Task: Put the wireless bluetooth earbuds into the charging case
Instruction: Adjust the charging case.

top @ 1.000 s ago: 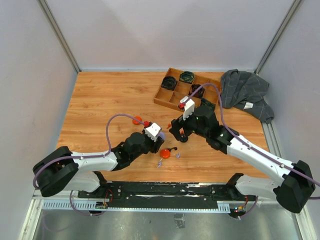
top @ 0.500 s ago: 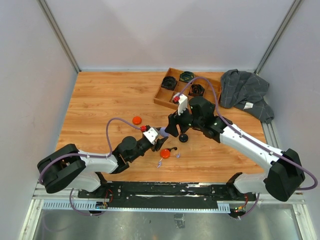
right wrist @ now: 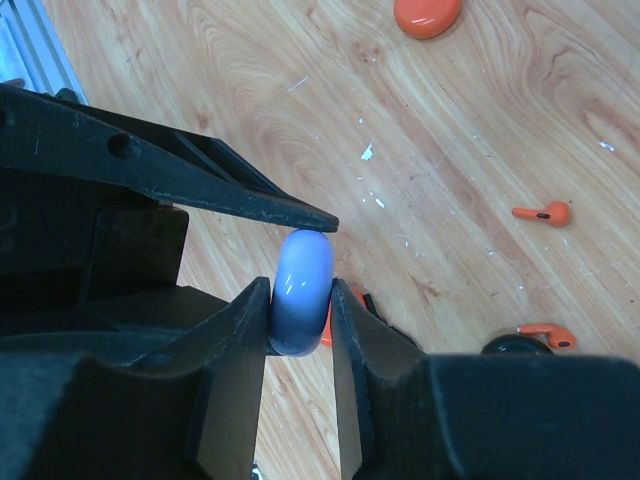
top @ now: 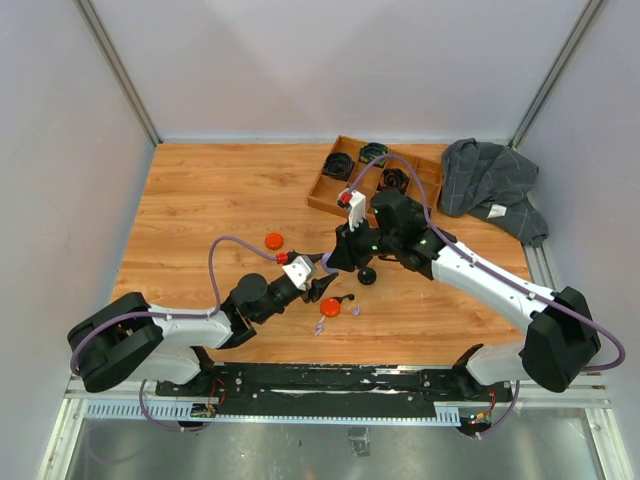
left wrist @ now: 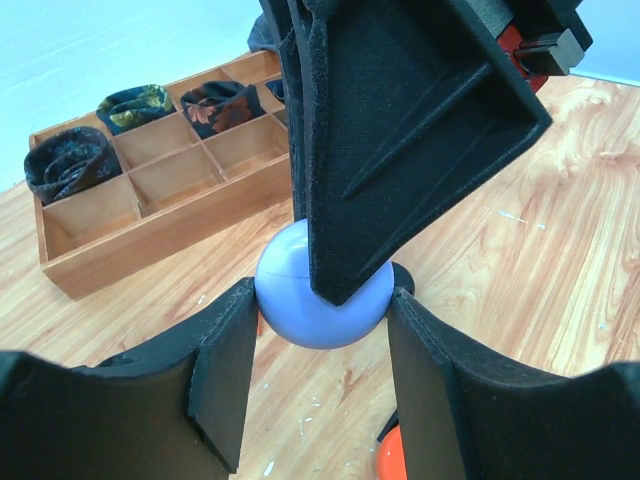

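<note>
A round lilac charging case [left wrist: 322,300] [right wrist: 303,285] hangs above the table, closed, held by both grippers at once. My left gripper [left wrist: 322,302] [top: 318,266] is shut on its rim. My right gripper [right wrist: 300,290] [top: 333,260] comes from the other side and is shut on its two flat faces. Two orange earbuds [right wrist: 543,212] [right wrist: 546,331] lie on the wood below. Two lilac earbuds [top: 319,326] [top: 358,311] and a black one [top: 346,298] lie near the front of the table.
An orange case [top: 330,307] lies just under the grippers, another orange case [top: 274,241] to the left, and a black case [top: 368,275] to the right. A wooden tray [top: 375,180] with rolled-up patterned cloths stands at the back, a grey cloth [top: 490,185] beside it.
My right gripper has moved left to the lilac case and closed on its faces. My left gripper, still holding the case, has shifted slightly right and up.
</note>
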Available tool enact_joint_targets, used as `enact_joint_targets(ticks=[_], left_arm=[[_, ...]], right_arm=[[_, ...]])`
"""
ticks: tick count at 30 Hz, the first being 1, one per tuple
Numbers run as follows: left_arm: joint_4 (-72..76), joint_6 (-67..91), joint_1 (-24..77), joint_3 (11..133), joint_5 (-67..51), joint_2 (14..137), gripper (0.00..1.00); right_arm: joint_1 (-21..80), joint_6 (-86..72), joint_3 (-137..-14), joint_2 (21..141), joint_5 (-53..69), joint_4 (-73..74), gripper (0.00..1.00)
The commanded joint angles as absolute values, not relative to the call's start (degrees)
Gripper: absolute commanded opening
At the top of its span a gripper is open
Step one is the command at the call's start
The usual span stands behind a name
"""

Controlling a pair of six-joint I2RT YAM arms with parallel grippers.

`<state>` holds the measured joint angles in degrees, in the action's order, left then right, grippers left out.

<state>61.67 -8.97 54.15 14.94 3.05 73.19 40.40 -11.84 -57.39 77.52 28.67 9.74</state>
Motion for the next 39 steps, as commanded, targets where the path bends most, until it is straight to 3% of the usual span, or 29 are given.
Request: enact_joint_targets(ticks=[1,6,10,14,24,39], left_arm=[[64.5,-9.5,54.5,13.7,1.8,71.4,0.40],[60.9,-8.2,54.5,13.8,0.5,69.1,0.51],[54.1,-7.8,54.4,15.4,-3.0,65.4,0.60],[47.3,-7.1,51.5,17.1,-11.6,61.3,0.64],[41.9,-1.2,39.7,18.5,-33.0,55.3,0.67],[55.8,12.5,30.5,19.8,-52.4,61.8,0.61]], right_arm=[[41.1,-12.3,-58.8,77.5,30.1,10.4,0.25],[41.1,-11.5,-58.7,76.4,29.4,11.5,0.08],[41.1,-8.9,-60.0,75.0,29.0,14.2,0.06],[41.1,-5.0,-62.4,74.1,28.8,17.5,0.06],[41.1,4.6,-67.1,73.6,32.8,22.3,0.06],[42.0,16.8,-71.1,76.7,40.9,26.6,0.08]])
